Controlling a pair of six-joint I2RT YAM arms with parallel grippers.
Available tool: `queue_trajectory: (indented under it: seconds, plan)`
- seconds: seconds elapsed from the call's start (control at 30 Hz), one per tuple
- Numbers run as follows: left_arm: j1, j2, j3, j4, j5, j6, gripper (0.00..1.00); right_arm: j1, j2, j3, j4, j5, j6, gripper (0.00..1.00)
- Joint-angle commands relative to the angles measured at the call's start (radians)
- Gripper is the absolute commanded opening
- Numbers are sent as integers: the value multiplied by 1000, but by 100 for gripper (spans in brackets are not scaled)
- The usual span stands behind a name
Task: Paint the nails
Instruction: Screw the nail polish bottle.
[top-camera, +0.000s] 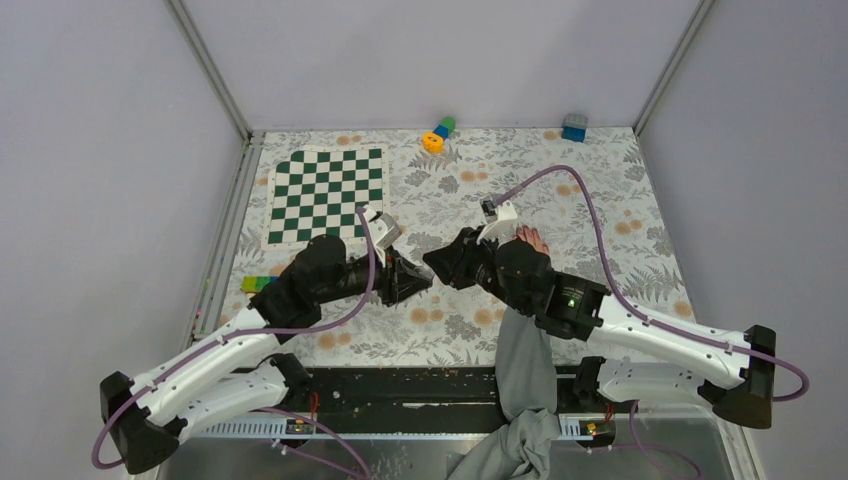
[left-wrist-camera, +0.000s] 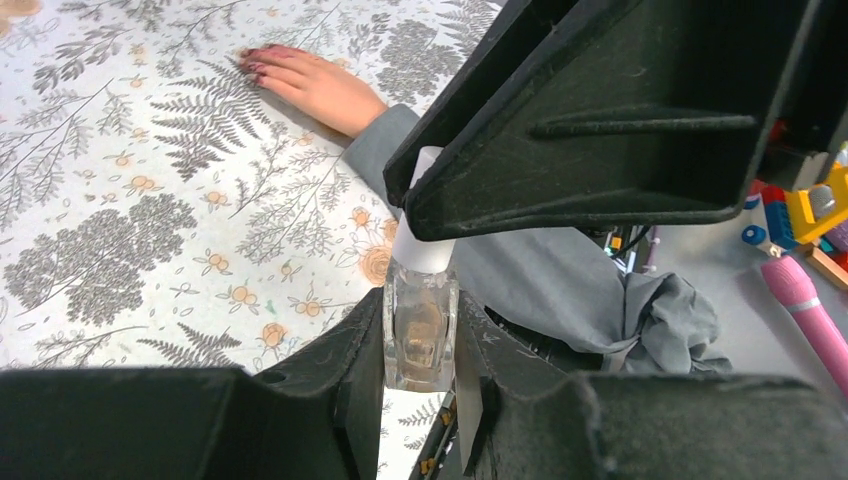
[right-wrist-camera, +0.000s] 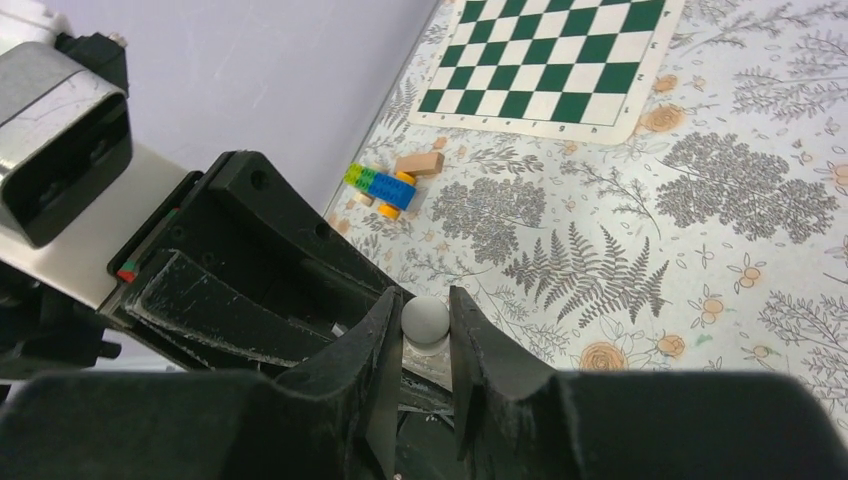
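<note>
- Bricks (top-camera: 258, 283) in green, blue and yellow lie at the table's left edge, well to the left of my left pincer (top-camera: 420, 279).
- Chessboard mat (top-camera: 325, 195) lies flat, left of that pincer and farther back.
- I see the left pincer clenched on a clear polish bottle (left-wrist-camera: 420, 325). Its fingers press the glass sides, and the bottle's neck points toward my right pincer (right-wrist-camera: 425, 325).
- A white cap (left-wrist-camera: 424, 245) sits on the bottle's neck, between the two pincers.
- The right pincer meets the left one tip to tip and is clenched on that white cap, one finger on each side.
- A yellow, blue and green toy (top-camera: 438, 133) stands at the far edge, well beyond both pincers.
- A human hand (top-camera: 531, 240) rests palm down on the flowered tablecloth (top-camera: 620, 200), just right of the right pincer and close behind its wrist. Its grey sleeve (top-camera: 525, 360) runs back under that arm to the near edge.
- The nails (left-wrist-camera: 256, 66) are dark red, at the fingertips pointing to the far side, and apart from both pincers and the bottle.
- A blue block (top-camera: 574, 127) sits at the far edge, well beyond the right pincer and to its right.
</note>
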Motion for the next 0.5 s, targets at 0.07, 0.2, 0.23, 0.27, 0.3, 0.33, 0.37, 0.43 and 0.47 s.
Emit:
queue_trajectory:
  seconds: [0.07,0.2,0.23,0.27,0.3,0.33,0.37,0.43,0.47]
  plan:
    - [18,11,62,48,-187,12,0,38,29,53,-102,69,89,0]
    - [18,13,64,53,-162,18,0,40,25,52,-80,73,77,0]
    - [18,12,64,57,-152,20,0,40,21,53,-78,75,68,3]
    - [17,11,62,63,-137,25,0,40,19,56,-77,75,56,8]
    - [16,10,61,72,-118,30,0,40,15,59,-77,74,46,11]
    - [12,8,60,81,-99,38,0,40,12,62,-77,74,36,17]
    - [7,7,59,87,-82,46,0,40,8,65,-77,72,24,22]
    - [-7,5,62,91,-49,65,0,40,-1,70,-78,72,6,34]
    - [-14,4,60,96,-37,72,0,40,-5,72,-81,75,-2,40]
